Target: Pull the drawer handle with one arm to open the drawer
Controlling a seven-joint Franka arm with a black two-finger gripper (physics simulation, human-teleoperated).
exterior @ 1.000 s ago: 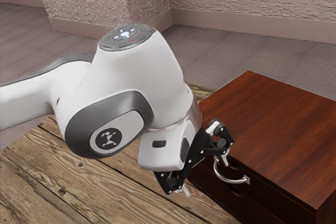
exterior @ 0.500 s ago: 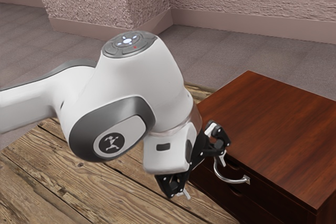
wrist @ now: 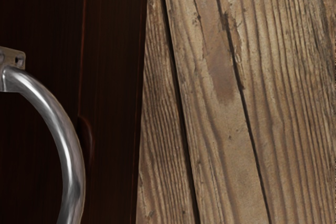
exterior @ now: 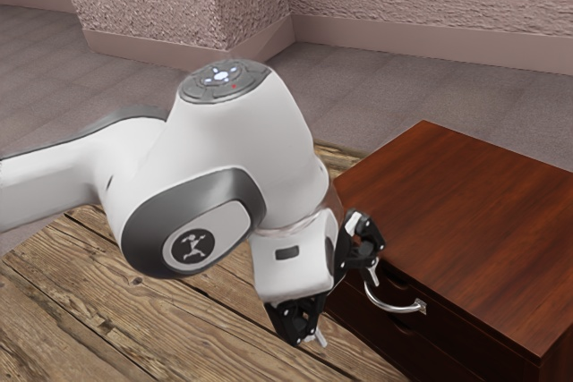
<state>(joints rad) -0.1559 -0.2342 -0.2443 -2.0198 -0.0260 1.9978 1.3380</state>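
**Status: one gripper spread open at one drawer handle**

One white arm [exterior: 206, 176] is reaching in from the exterior view's left, over one plank table [exterior: 107, 310]. One dark red-brown cabinet [exterior: 457, 212] is sitting on that table at the exterior view's right.

One gripper [exterior: 345, 303] is hanging against the cabinet's front face. Its two black fingers [exterior: 365, 241] are standing wide apart, so the pincer is released and is clasping nothing. The upper finger is sitting just beside the nearer end of the handle. Whether it is touching the metal cannot be told. The lower finger is pointing down toward the table, close to the cabinet's lower front corner.

One drawer handle [exterior: 394, 300], a curved silver loop, is hanging on the drawer front [exterior: 448, 315], just under the cabinet's top slab. It is lying beside the upper finger, not between the two fingers. One seam is running across the front below the handle. Whether the drawer is standing out from the cabinet cannot be told.

In the wrist view, the handle [wrist: 62, 135] is arching over dark panelling [wrist: 110, 77], with one mounting plate at its end. The table's planks [wrist: 236, 103] are lying beside the cabinet's edge.
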